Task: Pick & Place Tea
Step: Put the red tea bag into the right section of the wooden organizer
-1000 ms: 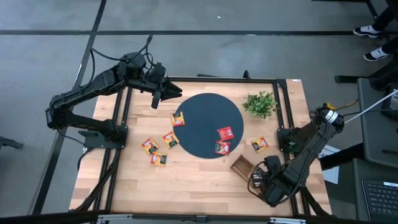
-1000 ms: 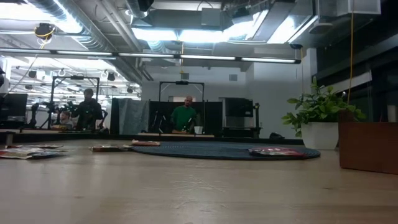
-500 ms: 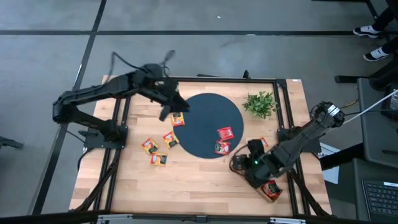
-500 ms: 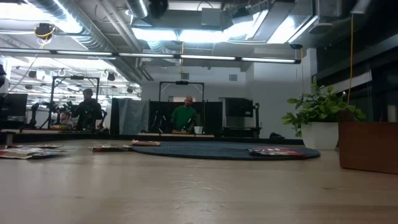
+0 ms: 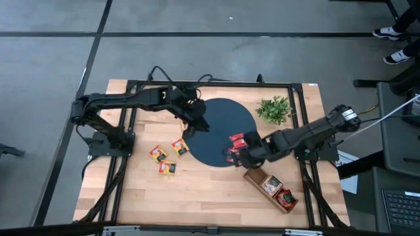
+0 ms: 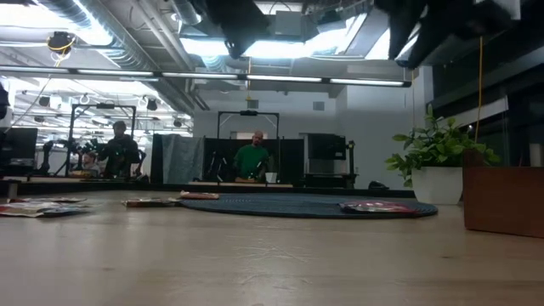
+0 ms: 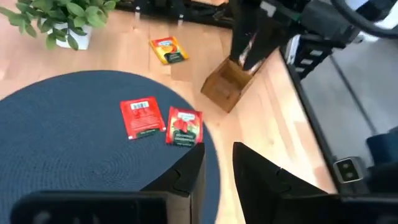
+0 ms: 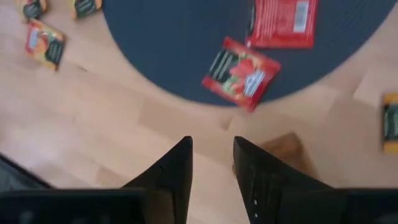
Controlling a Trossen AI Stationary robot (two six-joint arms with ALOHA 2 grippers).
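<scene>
Overhead layout, clock directions taken from the centre of the round mat (image 5: 220, 134). The left gripper (image 5: 195, 126) hangs over the mat's 9 o'clock rim. The right gripper (image 5: 237, 156) hangs over the 5 o'clock rim, above the red tea.

The high view alone shows the tray's contents: two packets (image 5: 278, 191) in the long wooden tray (image 5: 254, 176) at 4 o'clock. It also shows three orange packets (image 5: 168, 156) on bare wood at 8 o'clock. The right arm covers most of the red tea there. The left wrist view shows it whole: two red packets (image 7: 161, 121) side by side near the mat's rim, and one yellow-orange packet (image 7: 168, 50) on wood beyond. That makes eight packets counted, one plant (image 5: 274, 109) at 2 o'clock and one tray.

Each wrist view shows its own two dark fingers standing apart, with nothing between them. The low view shows only edges: the mat as a thin dark strip, packets lying flat, the plant's white pot, the tray's brown end wall, and people far behind.

The mat is dark blue with a ribbed, coiled weave. The table (image 5: 203, 196) is pale planked wood. The packets are flat, glossy squares with printed pictures
</scene>
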